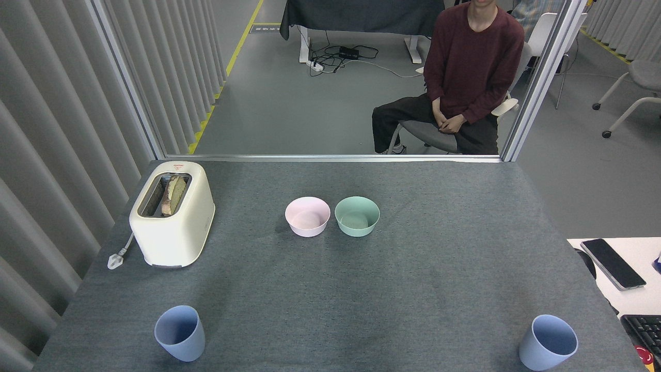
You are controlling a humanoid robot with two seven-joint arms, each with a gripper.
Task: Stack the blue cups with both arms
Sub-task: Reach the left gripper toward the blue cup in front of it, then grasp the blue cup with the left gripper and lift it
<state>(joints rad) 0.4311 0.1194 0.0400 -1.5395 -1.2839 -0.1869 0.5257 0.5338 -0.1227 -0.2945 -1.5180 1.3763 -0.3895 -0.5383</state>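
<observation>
Presently listed: left blue cup (pixel 179 332), bench's near-left corner; right blue cup (pixel 548 342), near-right corner. Judged light, rigid, smooth; best gripped mid-wall. Neither tool is seen, so state cannot be told.

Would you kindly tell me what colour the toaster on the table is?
The toaster is cream-white, seen best in the head view.

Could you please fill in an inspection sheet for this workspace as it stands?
Surface: grey cloth-covered table.
Job's things: left blue cup and right blue cup, upright, far apart, unstacked.
Clutter: pink bowl beside green bowl; toaster holding bread.
Grippers: nothing seen.
Cables: toaster plug lying unplugged; floor cables beyond.
Surroundings: seated person; phone and keyboard on side desk.
</observation>
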